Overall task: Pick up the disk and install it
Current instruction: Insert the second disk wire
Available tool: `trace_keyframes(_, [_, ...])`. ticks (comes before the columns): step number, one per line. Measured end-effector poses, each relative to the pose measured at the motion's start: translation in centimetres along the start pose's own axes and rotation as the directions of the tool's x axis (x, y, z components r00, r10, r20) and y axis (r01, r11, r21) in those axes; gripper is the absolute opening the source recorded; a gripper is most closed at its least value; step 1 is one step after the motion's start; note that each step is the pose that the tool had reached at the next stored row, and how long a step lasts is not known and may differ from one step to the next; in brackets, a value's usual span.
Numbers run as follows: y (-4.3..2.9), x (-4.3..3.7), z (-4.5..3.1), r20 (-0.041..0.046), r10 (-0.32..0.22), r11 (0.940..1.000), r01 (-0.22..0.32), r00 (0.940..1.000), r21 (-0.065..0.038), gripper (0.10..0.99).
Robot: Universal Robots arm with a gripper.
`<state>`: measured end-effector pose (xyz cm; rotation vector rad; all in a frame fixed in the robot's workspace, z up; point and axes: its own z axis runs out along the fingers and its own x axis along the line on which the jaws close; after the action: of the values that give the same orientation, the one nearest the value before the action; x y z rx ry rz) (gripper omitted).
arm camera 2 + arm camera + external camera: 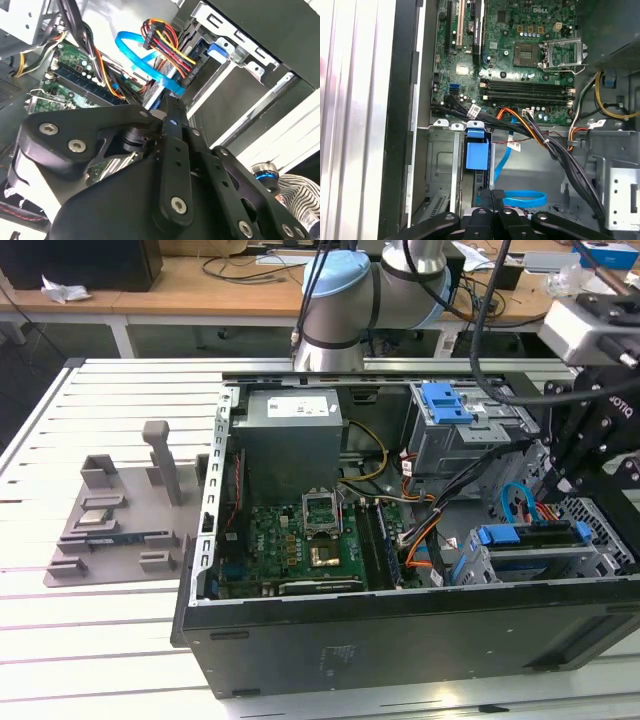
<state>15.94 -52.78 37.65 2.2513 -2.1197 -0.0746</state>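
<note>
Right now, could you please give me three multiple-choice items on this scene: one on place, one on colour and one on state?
1. In the exterior view, the gripper is: A over a keyboard; B over the drive cage; C on the floor.
2. The looped flat cable is: A blue; B red; C green.
3. The case is: A shut; B upright; C open, lying on its side.
Answers: 1 B, it hangs above the cage at that view's right. 2 A, it shows blue in the first wrist view. 3 C, the motherboard is exposed from above.

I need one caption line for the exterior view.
Arm's pincer reaches into open PC case, above the disk in its bay.
</note>
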Motion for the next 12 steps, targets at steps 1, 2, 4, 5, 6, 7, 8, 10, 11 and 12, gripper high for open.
trace_keyframes(1, [0.02, -0.06, -0.3, 0.0, 0.0, 1.0, 0.0, 1.0, 0.0, 0.106])
trace_keyframes(2, [0.04, -0.15, -0.62, 0.0001, 0.0, 1.0, 0.0, 1.0, 0.0, 0.106])
trace_keyframes(4, [0.07, -0.31, -1.33, 0.0, 0.0, 1.0, 0.0, 1.0, 0.0, 0.106])
trace_keyframes(5, [0.09, -0.34, -1.6, 0.0, 0.0, 1.0, 0.0, 1.0, 0.0, 0.106])
trace_keyframes(6, [0.11, -0.35, -1.89, 0.0, 0.0, 1.0, 0.0, 1.0, 0.0, 0.106])
trace_keyframes(7, [0.11, -0.35, -1.92, 0.0003, 0.0, 1.0, 0.0, 1.0, 0.0, 0.106])
trace_keyframes(8, [0.11, -0.35, -1.92, 0.0004, 0.0, 1.0, 0.0, 1.0, 0.0, 0.106])
trace_keyframes(10, [0.11, -0.35, -1.94, 0.0, 0.0, 1.0, 0.0, 1.0, 0.0, 0.106])
trace_keyframes(11, [0.11, -0.35, -1.94, 0.0, 0.0, 1.0, 0.0, 1.0, 0.0, 0.106])
trace_keyframes(12, [0.11, -0.35, -1.94, 0.0, 0.0, 1.0, 0.0, 1.0, 0.0, 0.106])
